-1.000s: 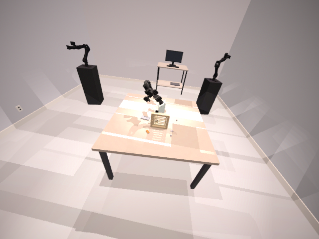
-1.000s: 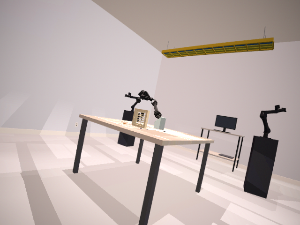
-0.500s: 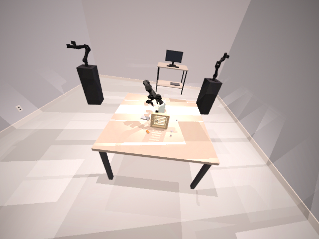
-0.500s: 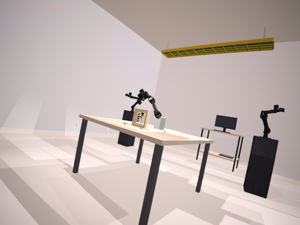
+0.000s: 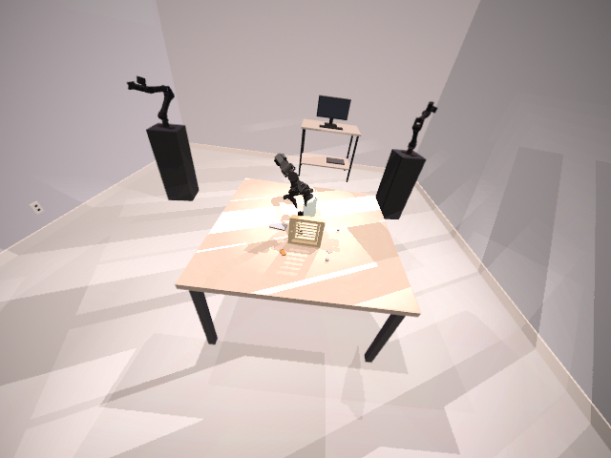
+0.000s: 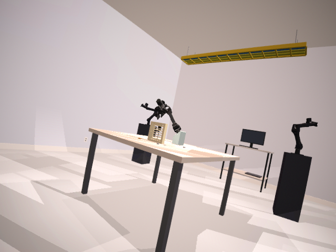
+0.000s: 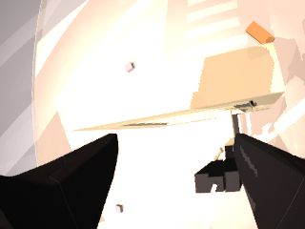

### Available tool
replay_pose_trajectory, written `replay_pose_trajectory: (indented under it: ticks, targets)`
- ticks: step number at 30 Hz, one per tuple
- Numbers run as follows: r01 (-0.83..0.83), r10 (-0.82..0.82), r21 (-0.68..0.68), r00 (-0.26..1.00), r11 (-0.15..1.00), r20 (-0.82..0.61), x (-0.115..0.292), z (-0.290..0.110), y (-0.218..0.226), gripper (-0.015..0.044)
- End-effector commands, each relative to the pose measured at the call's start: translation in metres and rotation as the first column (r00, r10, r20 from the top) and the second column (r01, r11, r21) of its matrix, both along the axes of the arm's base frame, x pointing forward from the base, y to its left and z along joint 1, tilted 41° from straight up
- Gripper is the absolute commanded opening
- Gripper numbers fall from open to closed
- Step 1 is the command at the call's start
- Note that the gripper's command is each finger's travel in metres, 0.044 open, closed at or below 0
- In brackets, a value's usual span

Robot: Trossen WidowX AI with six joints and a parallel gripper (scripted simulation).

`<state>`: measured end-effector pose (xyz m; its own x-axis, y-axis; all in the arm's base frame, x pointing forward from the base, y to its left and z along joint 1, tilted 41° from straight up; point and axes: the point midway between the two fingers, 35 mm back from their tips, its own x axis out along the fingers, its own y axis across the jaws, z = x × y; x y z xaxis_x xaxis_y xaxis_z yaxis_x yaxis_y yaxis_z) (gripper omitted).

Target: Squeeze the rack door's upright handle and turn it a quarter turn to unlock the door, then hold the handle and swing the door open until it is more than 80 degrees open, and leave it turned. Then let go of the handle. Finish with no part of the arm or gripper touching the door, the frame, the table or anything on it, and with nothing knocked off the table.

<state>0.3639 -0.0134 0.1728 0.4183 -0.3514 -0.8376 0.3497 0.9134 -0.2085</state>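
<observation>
The tan rack frame (image 5: pixel 304 242) (image 6: pixel 151 132) (image 7: pixel 274 98) stands upright on the table (image 5: pixel 237 276) (image 6: pixel 189 158). Its slatted door (image 5: pixel 300 223) looks flush with the frame. In the wrist view both show nearly edge-on from above. My gripper (image 5: pixel 291 200) (image 6: pixel 160 117) (image 7: pixel 177 143) is open and empty, above the table on the arm's side of the rack. In the wrist view a black blocky part (image 7: pixel 216 180) lies below the frame, beside the right finger. I cannot tell whether it is the handle, nor how the handle is turned.
A pale green block (image 5: pixel 309 207) (image 6: pixel 179 138) stands behind the rack. An orange piece (image 5: pixel 283 252) (image 7: pixel 258 31) lies on the rack's far side. Small pale cubes (image 5: pixel 326 260) (image 7: pixel 130 67) lie about, and a flat pale plate (image 5: pixel 278 226) lies left of the rack.
</observation>
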Motion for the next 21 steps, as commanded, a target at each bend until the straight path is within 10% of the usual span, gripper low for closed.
replay_pose_trajectory:
  ticks: [1,21]
  targets:
    - [0.033,-0.038,-0.045,0.994,0.998,-0.107,-0.004,-0.011,-0.001,0.0292]
    - [0.02,-0.19,-0.329,0.848,0.944,-0.495,-0.023,-0.028,-0.005,0.0292]
